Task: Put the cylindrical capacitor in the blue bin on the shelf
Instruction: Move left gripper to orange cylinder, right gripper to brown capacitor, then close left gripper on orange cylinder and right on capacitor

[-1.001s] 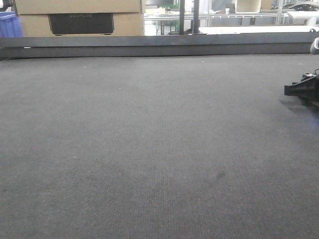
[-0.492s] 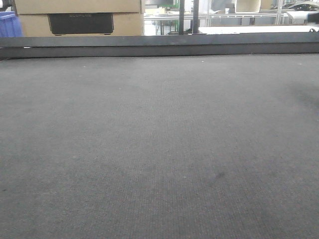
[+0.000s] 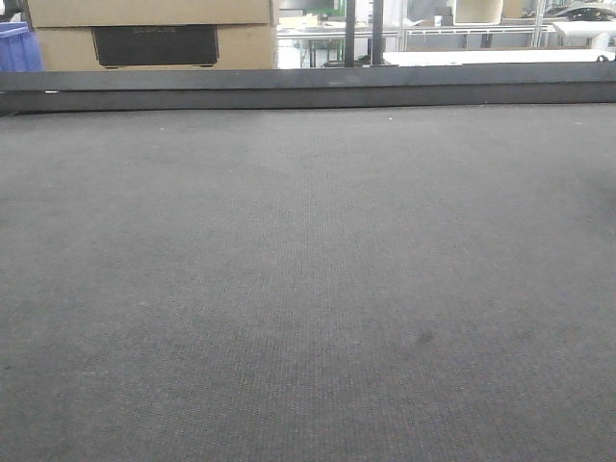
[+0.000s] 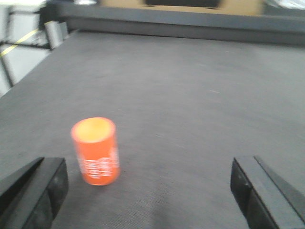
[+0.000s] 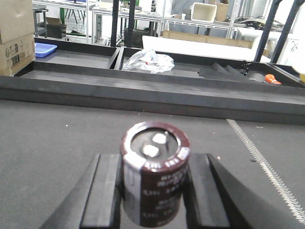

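The cylindrical capacitor [image 5: 155,171], dark brown with a pale stripe and a silvery top rim, stands upright between the two black fingers of my right gripper [image 5: 153,193], which is shut on it above the grey mat [image 5: 57,138]. My left gripper [image 4: 147,191] is open and empty low over the mat, with its fingers [image 4: 33,191] wide apart. An orange cylinder [image 4: 95,150] stands just inside its left finger, not touching it. A blue bin [image 3: 17,48] shows partly at the far left of the front view. I can make out the steel shelf. Neither gripper shows in the front view.
A dark raised rail [image 3: 308,87] runs along the mat's far edge, with a cardboard box [image 3: 154,29] behind it. The right wrist view shows a flat blue tray [image 5: 45,49], a crumpled clear plastic bag [image 5: 150,60] and a toothed strip [image 5: 259,157] on the mat at right.
A black gripper that showed at the right edge of the front view one second ago has left that view. The mat looks the same.
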